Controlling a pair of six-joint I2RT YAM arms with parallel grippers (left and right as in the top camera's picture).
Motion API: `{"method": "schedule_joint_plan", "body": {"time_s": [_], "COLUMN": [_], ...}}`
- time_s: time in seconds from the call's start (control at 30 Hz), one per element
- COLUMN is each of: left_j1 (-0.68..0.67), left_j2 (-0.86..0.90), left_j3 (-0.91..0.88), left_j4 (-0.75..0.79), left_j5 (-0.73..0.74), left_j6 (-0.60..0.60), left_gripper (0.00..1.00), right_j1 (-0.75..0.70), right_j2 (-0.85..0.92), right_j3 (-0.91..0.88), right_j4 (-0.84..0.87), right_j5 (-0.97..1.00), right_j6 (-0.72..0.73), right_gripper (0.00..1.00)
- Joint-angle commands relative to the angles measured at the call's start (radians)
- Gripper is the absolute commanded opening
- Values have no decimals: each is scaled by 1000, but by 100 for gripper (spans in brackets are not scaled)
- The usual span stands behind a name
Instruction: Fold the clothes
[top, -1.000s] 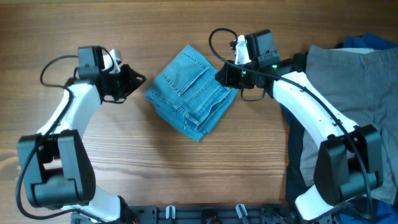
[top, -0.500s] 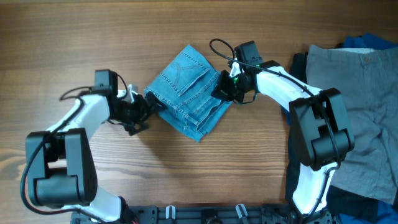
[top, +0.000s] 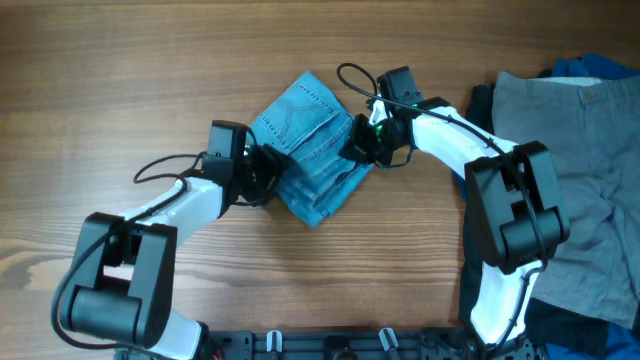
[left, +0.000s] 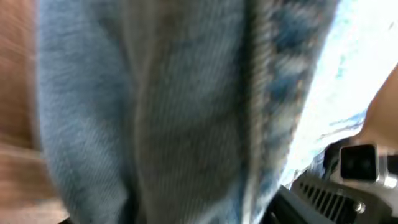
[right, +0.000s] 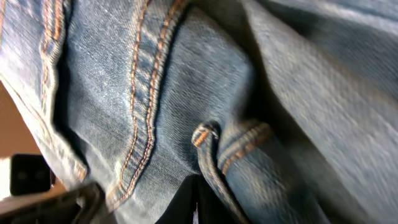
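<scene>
Setting: robot lab test bench. Evidence: two white-and-black arms (top: 470, 142) on a black mounting rail (top: 330, 347) at the edge of a wood-grain table (top: 120, 60); loose cables (top: 349, 72); clothes (top: 570, 140) heaped at one side.

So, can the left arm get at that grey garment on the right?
Probably not: the left gripper sits at the jeans, with the right arm between it and the grey garment.

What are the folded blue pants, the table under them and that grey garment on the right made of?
The jeans look like light-blue denim: diagonal weave and orange topstitching show close up. The table looks like wood or laminate, with streaked grain. The grey garment seems matte woven cloth; fibre unclear.
</scene>
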Motion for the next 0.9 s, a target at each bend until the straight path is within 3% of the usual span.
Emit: {"method": "schedule_joint_plan", "body": {"time_s": [0.0, 0.1, 0.13, 0.17, 0.2, 0.3, 0.47, 0.57, 0.63, 0.77, 0.87], "left_j1": [5, 5, 5, 6, 6, -3, -18, -17, -15, 17, 69], "left_j2": [46, 46, 46, 46, 46, 52, 146, 162, 162, 137, 66], "left_j3": [-31, -31, -31, -31, -31, -31, -31, -31, -29, -29, 4], "left_j4": [51, 59, 59, 65, 106, 213, 277, 316, 331, 280, 111], "left_j5": [-133, -53, -42, -34, -24, -30, -70, -11, 61, 193, 248], "left_j6": [150, 260, 262, 259, 248, 246, 233, 243, 322, 457, 586], "left_gripper": [55, 53, 67, 94, 98, 94, 53, 33, 20, 12, 4], "right_j1": [8, 8, 8, 8, 8, 9, 10, 10, 10, 1, -5], "right_j2": [52, 40, 39, 39, 39, 39, 39, 39, 35, -35, -150], "right_j3": [-16, -16, -16, -16, -16, -16, -16, -16, -16, -14, -14], "right_j4": [-32, -40, -37, -34, -35, -38, -41, -61, -93, -121, -164], "right_j5": [-17, -27, -23, -23, -19, -19, -20, -20, -21, -42, -42], "right_j6": [-64, -110, -109, -107, -105, -105, -108, -109, -110, -246, -385], "right_gripper": [4, 4, 4, 4, 4, 4, 4, 4, 4, 4, 4]}}
